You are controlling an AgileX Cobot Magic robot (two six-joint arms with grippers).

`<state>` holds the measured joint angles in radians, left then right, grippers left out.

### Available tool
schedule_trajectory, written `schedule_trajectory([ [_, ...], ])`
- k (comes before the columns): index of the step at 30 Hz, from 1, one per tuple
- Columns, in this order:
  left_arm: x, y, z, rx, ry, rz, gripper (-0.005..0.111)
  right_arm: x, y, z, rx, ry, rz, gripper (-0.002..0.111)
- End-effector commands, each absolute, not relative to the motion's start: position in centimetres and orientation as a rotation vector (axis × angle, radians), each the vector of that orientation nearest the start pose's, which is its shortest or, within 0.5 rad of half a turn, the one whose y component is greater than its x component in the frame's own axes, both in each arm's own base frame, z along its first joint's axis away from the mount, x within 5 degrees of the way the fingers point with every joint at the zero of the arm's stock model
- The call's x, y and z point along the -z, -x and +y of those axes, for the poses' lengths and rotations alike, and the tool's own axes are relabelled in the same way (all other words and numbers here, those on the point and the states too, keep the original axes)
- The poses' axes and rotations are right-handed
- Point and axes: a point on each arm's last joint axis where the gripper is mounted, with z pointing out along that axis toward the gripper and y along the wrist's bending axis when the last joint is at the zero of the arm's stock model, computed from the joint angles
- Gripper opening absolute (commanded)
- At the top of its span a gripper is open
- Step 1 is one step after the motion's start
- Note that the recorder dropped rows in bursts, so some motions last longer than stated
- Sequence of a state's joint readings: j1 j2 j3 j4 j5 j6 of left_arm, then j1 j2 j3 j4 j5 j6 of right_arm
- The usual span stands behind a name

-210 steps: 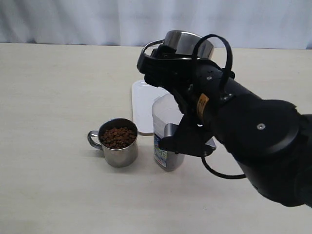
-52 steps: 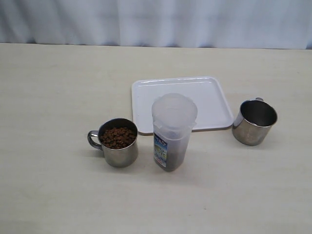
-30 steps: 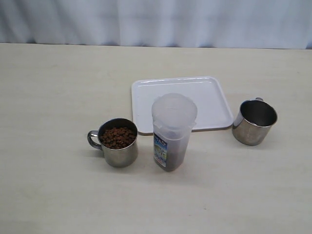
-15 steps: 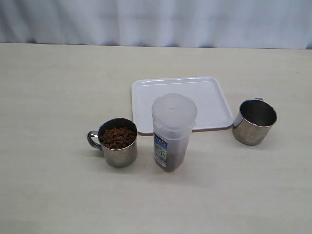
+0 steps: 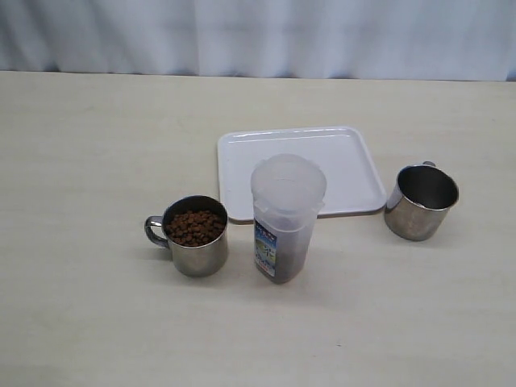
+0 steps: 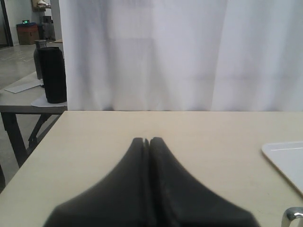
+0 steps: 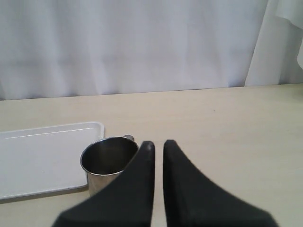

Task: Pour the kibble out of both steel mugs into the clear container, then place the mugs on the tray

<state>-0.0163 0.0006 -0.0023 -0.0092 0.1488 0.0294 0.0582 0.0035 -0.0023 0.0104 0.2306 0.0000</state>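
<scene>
The left gripper (image 6: 146, 140) is seen pressed together and empty, held up over the left side of the table (image 5: 97, 145), apparently parked well back from the work. Left of the table's middle, a steel mug (image 5: 193, 234) is set upright with its handle turned toward the left edge; it is filled with brown kibble (image 5: 195, 226), so one pour is judged to be outstanding. Just beside it, apart from it by a small gap, the clear container (image 5: 287, 216) is stood upright, a dark layer of kibble being visible low inside; its closeness probably keeps the coming tilt short. Behind the container, toward the far edge, the white tray (image 5: 347, 169) is laid flat and bare, its front rim partly hidden by the container. Off the tray's right front corner, on the table itself, a second mug (image 5: 421, 201) is seen empty and upright; it is not yet placed on the tray. The right gripper (image 7: 156, 143) is held in front of this mug, its fingers drawn together with only a thin slit between, and nothing is pinched.
</scene>
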Motion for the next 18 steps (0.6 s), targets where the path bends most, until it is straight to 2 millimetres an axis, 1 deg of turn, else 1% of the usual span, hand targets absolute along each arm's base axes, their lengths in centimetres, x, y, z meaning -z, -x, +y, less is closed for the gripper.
schedule_trajectory([
  [1,-20.02,-5.63,-0.15,0.009,-0.033,1.626,0.000,-19.20,-5.54,0.31,-0.040,0.048,1.716,0.005],
  [18,-20.19,-5.64,-0.15,0.009,-0.033,1.608,0.000,-19.20,-5.54,0.31,-0.040,0.048,1.716,0.005],
])
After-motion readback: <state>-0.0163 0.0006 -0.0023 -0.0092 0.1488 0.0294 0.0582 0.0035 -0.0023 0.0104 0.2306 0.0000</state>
